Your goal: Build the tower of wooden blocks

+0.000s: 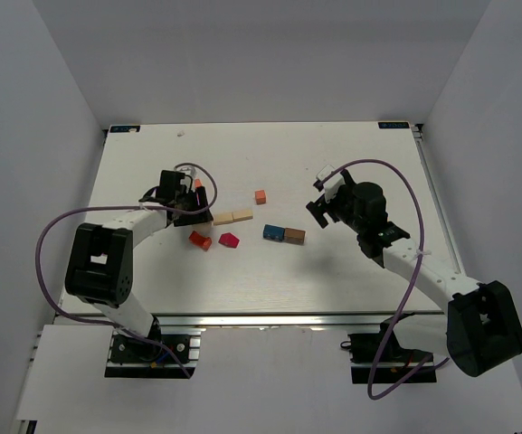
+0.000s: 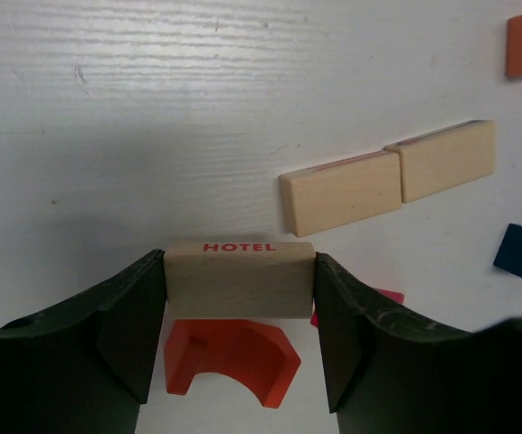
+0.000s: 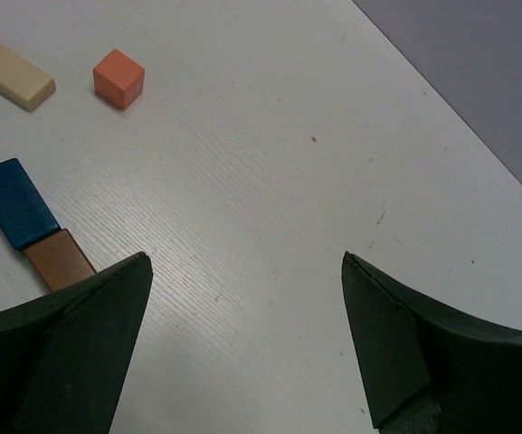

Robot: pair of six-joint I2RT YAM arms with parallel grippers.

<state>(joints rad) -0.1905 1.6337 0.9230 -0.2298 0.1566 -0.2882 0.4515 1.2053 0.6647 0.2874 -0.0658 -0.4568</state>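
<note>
Left claw (image 2: pixel 240 285) clamps the HOTEL block (image 2: pixel 240 271); right claw (image 3: pixel 247 289) gapes wide, empty. Base-laying step; next, likely set it beside the tan pair (image 2: pixel 383 181) at 2 o'clock.

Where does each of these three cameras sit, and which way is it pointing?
Top external: fixed above and behind the robot, looking down on the white table; left arm and right arm show, bases nearest.
Left wrist: on the left arm, looking down past the left gripper, shut on the HOTEL block, with a red arch visible between the fingers.
Right wrist: on the right arm, looking down past the open right gripper at the table.
Shared: all three show the orange cube and the blue block.
</note>
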